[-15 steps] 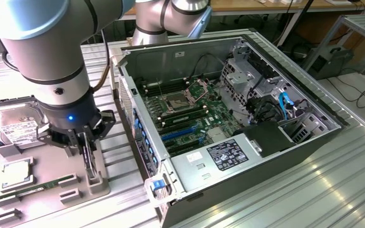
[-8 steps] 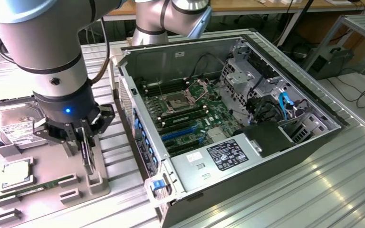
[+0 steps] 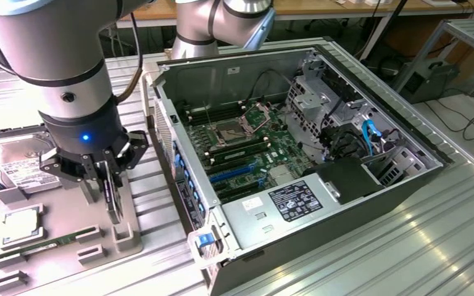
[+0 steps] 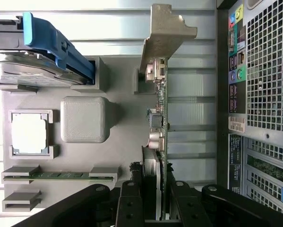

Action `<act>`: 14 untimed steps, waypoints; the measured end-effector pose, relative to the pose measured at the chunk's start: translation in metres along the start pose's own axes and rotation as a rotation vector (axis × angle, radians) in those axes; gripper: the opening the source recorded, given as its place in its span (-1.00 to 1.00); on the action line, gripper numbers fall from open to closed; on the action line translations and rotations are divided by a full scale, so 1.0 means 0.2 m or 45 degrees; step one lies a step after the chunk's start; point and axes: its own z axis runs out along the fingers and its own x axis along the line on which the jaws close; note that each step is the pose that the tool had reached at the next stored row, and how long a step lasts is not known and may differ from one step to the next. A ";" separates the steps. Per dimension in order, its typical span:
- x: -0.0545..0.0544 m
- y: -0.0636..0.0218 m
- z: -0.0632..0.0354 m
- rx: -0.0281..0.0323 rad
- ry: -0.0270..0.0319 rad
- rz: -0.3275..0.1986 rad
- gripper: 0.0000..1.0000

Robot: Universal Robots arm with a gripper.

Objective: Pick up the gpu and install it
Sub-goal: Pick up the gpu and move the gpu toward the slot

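The gpu (image 3: 114,202) hangs on edge just above the grey parts tray (image 3: 60,213), at the exterior view's left of the open computer case (image 3: 360,185). My gripper (image 3: 105,177) reaches straight down onto its top edge. In the wrist view the gpu (image 4: 159,109) appears edge-on, green board and connectors running up to its silver bracket (image 4: 165,33). My gripper (image 4: 154,203) has a black finger pressed against each face, shut on the card. The card has left its holder.
The tray (image 4: 120,156) holds a hard drive (image 3: 15,165) with a blue carrier (image 4: 61,45), a processor (image 3: 23,225) and a memory stick (image 3: 47,243). The case lies open with the motherboard (image 3: 249,145) and blue slots (image 3: 232,174) exposed. Its rear grille (image 4: 266,71) is close beside the card.
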 end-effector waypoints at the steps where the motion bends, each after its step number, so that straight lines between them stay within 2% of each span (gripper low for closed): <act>1: 0.00 0.000 -0.005 0.0000 0.0000 0.000 -0.45; 14: 0.00 0.002 -0.070 0.0000 0.0000 0.000 -0.45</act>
